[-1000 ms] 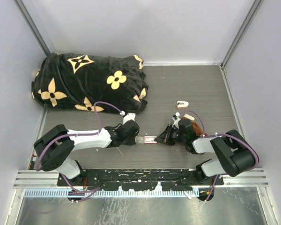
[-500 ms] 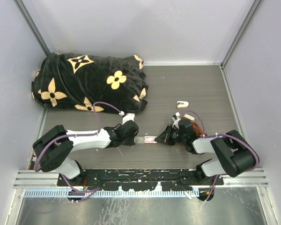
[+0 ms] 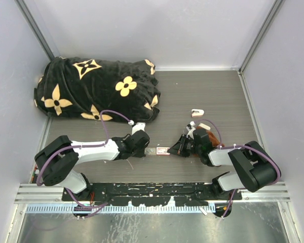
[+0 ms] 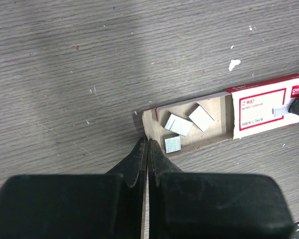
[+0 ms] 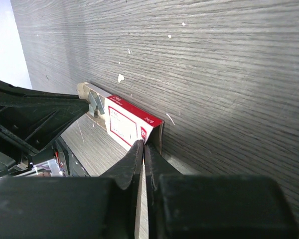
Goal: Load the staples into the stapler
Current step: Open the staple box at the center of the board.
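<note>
The staples' white box with a red label (image 3: 162, 150) lies on the table between my grippers. In the left wrist view its tan tray (image 4: 224, 112) is slid out to the left and holds three short strips of staples (image 4: 178, 124). My left gripper (image 4: 145, 142) is shut with its tips at the tray's left end wall. My right gripper (image 5: 143, 145) is shut on the open right end of the box sleeve (image 5: 124, 122). The small pink and white stapler (image 3: 197, 112) lies apart on the table, behind the right gripper (image 3: 175, 150).
A large black blanket with gold flowers (image 3: 96, 88) fills the back left. A rust-brown cloth (image 3: 213, 137) lies by the right wrist. Grey walls close in the table on three sides.
My left gripper has drawn slightly to the left with the tray end. The right gripper, box sleeve and stapler have stayed put.
</note>
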`<state>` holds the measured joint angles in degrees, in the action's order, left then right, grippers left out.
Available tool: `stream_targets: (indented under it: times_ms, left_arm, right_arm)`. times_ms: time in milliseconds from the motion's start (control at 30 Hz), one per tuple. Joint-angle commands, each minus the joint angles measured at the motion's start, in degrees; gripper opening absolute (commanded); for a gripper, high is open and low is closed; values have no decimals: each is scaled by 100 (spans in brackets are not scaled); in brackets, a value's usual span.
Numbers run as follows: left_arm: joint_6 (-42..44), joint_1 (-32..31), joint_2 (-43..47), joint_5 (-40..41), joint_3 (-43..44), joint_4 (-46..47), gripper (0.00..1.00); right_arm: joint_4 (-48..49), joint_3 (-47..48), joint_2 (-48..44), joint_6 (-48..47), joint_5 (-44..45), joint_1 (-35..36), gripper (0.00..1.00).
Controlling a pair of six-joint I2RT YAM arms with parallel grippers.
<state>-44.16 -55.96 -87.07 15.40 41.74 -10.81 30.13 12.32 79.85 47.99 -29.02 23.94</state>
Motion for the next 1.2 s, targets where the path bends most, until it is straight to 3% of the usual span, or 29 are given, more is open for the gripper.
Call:
stream_targets:
  times_ms: [0,100,233,333,400,567,700,833,933,1067,1167]
  left_arm:
    - [118,42,135,162,-87,-238,5]
    - [125,37,220,207,-107,-252,29]
    - [142,44,464,366,-147,-368,47]
    - [189,50,742,514,-142,-551,60]
    - [277,68,1069,500,-81,-682,74]
    - [618,124,2006,464,229,-1084,96]
    - [1073,650,2535,-316,785,-1563,98]
    - [1439,2053,2934,-2046,1430,-1848,98]
    - [1778,3071,2868,-3128,2037,-2069,98]
    - [2104,4061,2603,-3685,2345,-2350,98]
    - [2201,4397,2722,-3461,2019,-2122,98]
  right_arm:
    - [-51,98,-84,-150,90,14,14]
    - [-94,131,-145,-153,110,14,28]
    - [-481,267,-391,-315,251,9,46]
    - [-1152,500,-717,-632,401,14,62]
    - [-1675,724,-1030,-918,537,21,70]
    - [-3082,1417,-1622,-1726,1097,8,83]
    - [-4170,2135,-1927,-2442,1816,13,85]
    - [-4980,3136,-1831,-3002,2289,18,85]
    - [-5474,3747,-1478,-3093,3207,14,85]
    - [-5726,4444,-464,-3207,4192,-17,89]
    - [-5620,4810,209,-3360,4467,-115,89]
